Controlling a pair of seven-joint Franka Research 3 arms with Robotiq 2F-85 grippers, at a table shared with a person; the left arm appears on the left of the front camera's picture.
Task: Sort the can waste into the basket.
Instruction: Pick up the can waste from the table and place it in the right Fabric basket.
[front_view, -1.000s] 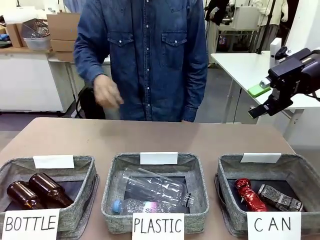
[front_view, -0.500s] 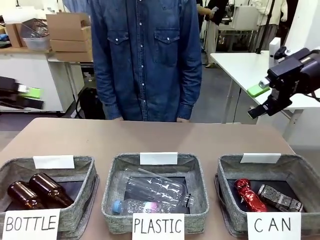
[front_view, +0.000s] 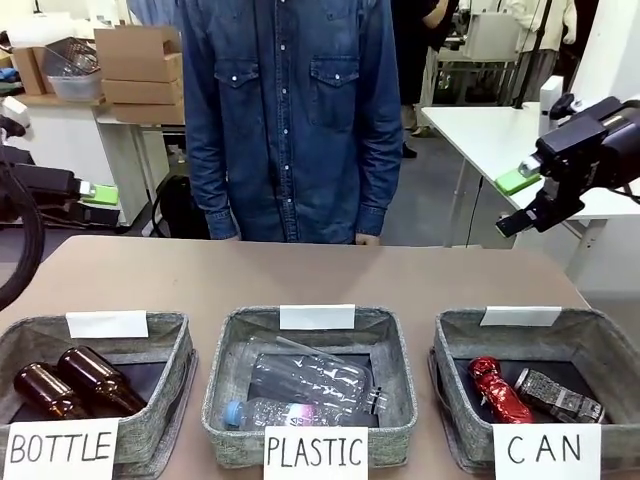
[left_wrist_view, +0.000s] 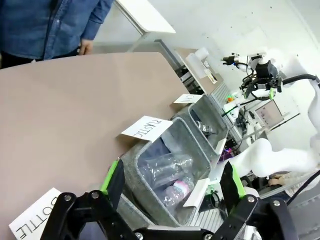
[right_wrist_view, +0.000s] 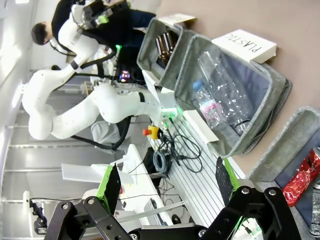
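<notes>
The can waste lies in the grey basket (front_view: 600, 340) signed "CAN" at the front right. A crushed red can (front_view: 498, 388) rests beside a dark grey can (front_view: 558, 395). The right wrist view shows the red can (right_wrist_view: 300, 181) in the same basket (right_wrist_view: 295, 135). My right gripper (front_view: 505, 206) hangs open high above the table's right edge, well clear of the basket, holding nothing. My left gripper (front_view: 100, 200) is open at the far left, off the table's edge. Both wrist views show empty open jaws, left (left_wrist_view: 172, 180) and right (right_wrist_view: 167, 184).
A "BOTTLE" basket (front_view: 170, 340) with two brown bottles (front_view: 95, 378) stands front left. A "PLASTIC" basket (front_view: 395, 340) with clear bottles (front_view: 305, 375) stands in the middle. A person in a denim shirt (front_view: 290, 110) stands at the far edge, behind the bare brown tabletop (front_view: 300, 270).
The person's hand has drawn back from over the table to their side. My left gripper has come into the front view at the left edge. The right arm has not moved.
</notes>
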